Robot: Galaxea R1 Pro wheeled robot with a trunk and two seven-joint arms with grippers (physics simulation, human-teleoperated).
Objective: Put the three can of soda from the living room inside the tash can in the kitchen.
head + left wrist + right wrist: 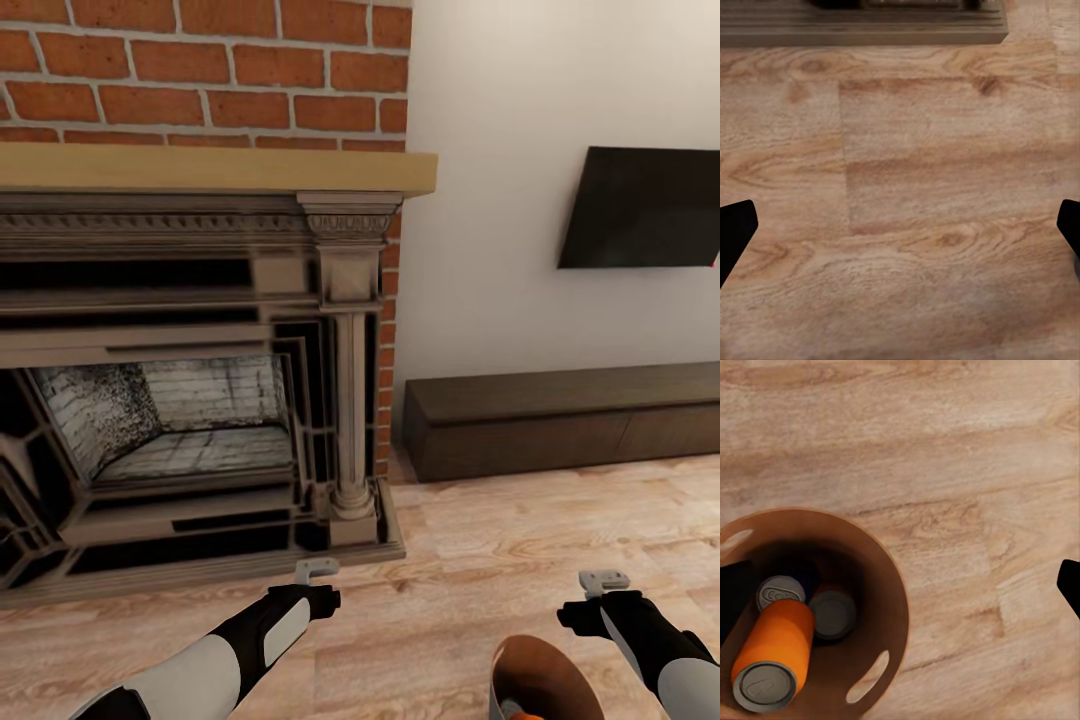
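The bin point(896, 607) sits on the wood floor point(967, 450) near the right end effector point(603, 580), which is spread wide, holding three light cans point(776, 649); grab its stiff rim.

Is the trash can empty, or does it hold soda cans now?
Not empty. The trash can holds three soda cans: one leans, two stand upright.
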